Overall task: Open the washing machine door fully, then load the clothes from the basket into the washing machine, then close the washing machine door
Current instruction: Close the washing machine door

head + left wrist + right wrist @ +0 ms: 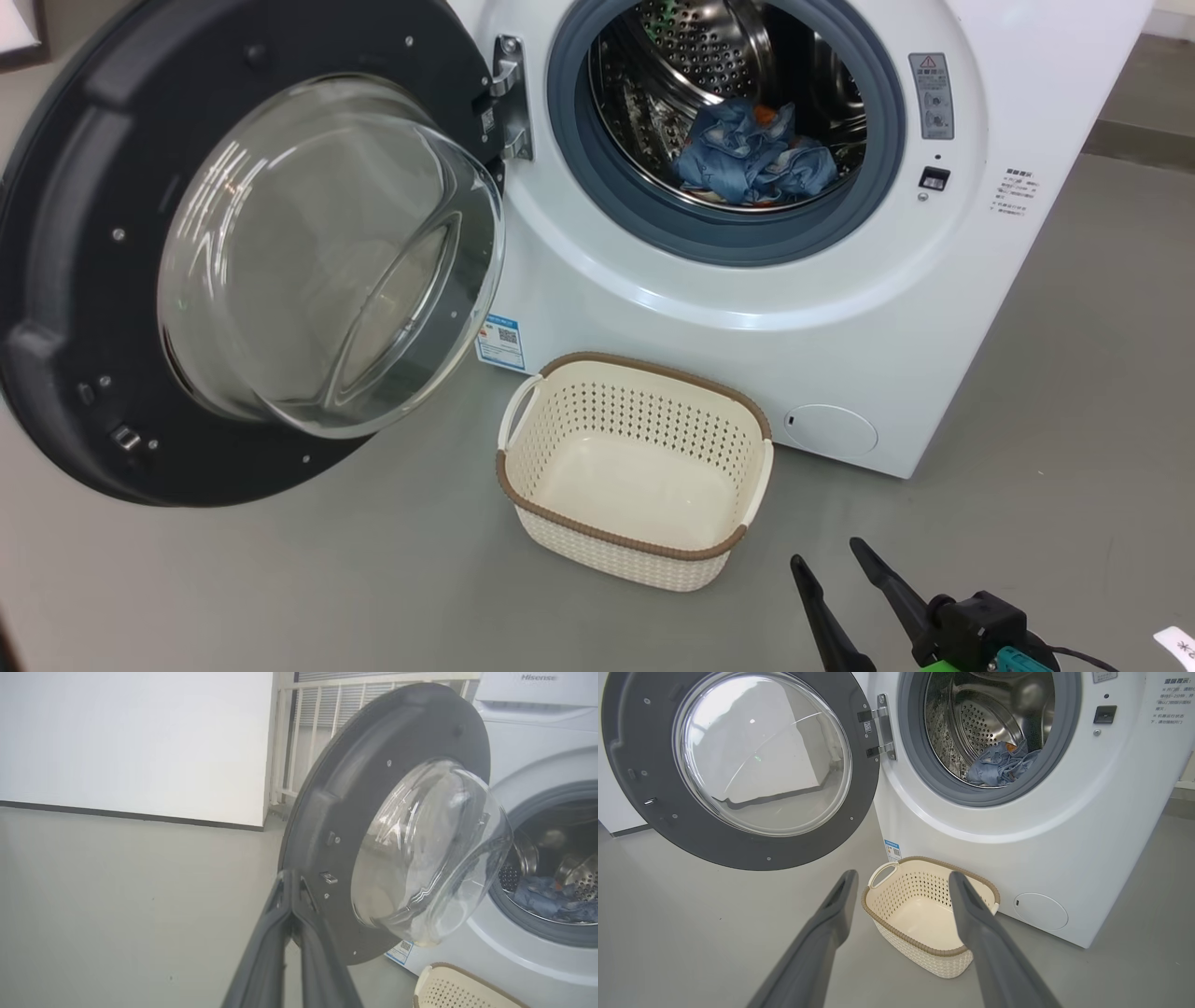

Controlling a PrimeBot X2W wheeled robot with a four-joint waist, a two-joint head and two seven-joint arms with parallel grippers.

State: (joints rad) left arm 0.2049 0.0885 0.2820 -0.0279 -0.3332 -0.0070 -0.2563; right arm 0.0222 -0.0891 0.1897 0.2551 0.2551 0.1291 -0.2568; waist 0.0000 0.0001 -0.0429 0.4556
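Observation:
The washing machine door [84, 280] stands swung wide open to the left, its glass bowl [327, 252] facing out. Blue clothes [756, 154] lie inside the steel drum of the white washing machine [840, 308]. The cream basket [597, 546] sits on the floor in front of the machine with nothing in it. My right gripper [828, 553] is open, low and to the right of the basket. In the left wrist view my left gripper [292, 877] is shut on nothing, its tips at the door's [355, 779] outer edge by the latch; contact is unclear.
Grey floor [280, 579] spreads left of and in front of the basket. A white wall [140, 742] and a railing [317, 718] stand behind the open door. A round white cap [831, 429] sits low on the machine's front.

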